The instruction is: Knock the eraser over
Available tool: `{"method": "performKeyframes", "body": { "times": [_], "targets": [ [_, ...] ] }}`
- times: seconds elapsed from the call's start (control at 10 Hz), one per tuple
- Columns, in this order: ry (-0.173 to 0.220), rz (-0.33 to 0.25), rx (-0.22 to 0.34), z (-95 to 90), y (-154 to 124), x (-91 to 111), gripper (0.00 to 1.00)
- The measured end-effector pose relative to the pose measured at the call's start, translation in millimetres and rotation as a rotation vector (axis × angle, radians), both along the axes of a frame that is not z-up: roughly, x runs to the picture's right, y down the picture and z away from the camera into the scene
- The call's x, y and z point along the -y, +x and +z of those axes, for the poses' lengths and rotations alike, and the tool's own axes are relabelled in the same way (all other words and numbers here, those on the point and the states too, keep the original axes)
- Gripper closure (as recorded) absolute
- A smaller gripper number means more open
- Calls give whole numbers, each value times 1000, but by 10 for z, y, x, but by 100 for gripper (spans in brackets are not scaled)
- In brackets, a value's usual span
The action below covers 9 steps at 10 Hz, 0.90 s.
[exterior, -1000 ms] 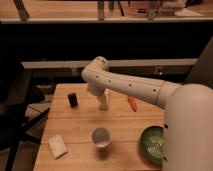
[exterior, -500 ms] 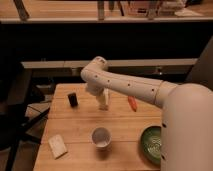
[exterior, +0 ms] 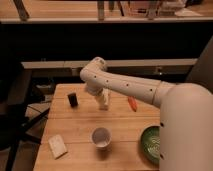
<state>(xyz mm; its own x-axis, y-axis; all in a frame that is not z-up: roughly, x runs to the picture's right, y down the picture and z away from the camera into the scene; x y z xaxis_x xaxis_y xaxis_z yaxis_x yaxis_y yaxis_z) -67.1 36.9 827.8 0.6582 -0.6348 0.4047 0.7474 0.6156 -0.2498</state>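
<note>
The white arm (exterior: 131,88) is reaching in from the lower right, bending at a rounded joint above the far edge of the wooden worktop (exterior: 80,125) and pointing its claw (exterior: 104,101) down over the far half of the board, well above the wood. The claw's fingers are standing spread, and a tall pale box is showing between and below them (they are pale and partly blending with the arm's casing, so the tips are hard to pick out). The eraser (exterior: 73,99), a small black block, is standing upright on the far left part of the worktop. It is sitting to the picture's left of the claw and apart from it, with a strip of bare wood lying between the two. A small orange object (exterior: 132,103) is lying on the other side of the claw, just below the arm. Nearer the camera, a white cup (exterior: 101,138) is standing upright with its mouth facing up, roughly in line with the claw. A flat pale pad (exterior: 57,146) is lying askew near the front left corner. A green bowl (exterior: 151,143) is sitting at the front right, its right side being hidden by the robot's white body (exterior: 187,130).
</note>
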Motion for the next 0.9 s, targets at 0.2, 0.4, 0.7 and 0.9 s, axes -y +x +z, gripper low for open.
{"method": "performKeyframes", "body": {
  "times": [0.2,0.4,0.7,0.9],
  "targets": [
    [2,-6,11,9,-60,1,20],
    [3,-13,21,29,-98,0,20],
    [6,-20,31,51,-123,9,20],
    [9,-27,40,71,-164,9,20]
  ]
}}
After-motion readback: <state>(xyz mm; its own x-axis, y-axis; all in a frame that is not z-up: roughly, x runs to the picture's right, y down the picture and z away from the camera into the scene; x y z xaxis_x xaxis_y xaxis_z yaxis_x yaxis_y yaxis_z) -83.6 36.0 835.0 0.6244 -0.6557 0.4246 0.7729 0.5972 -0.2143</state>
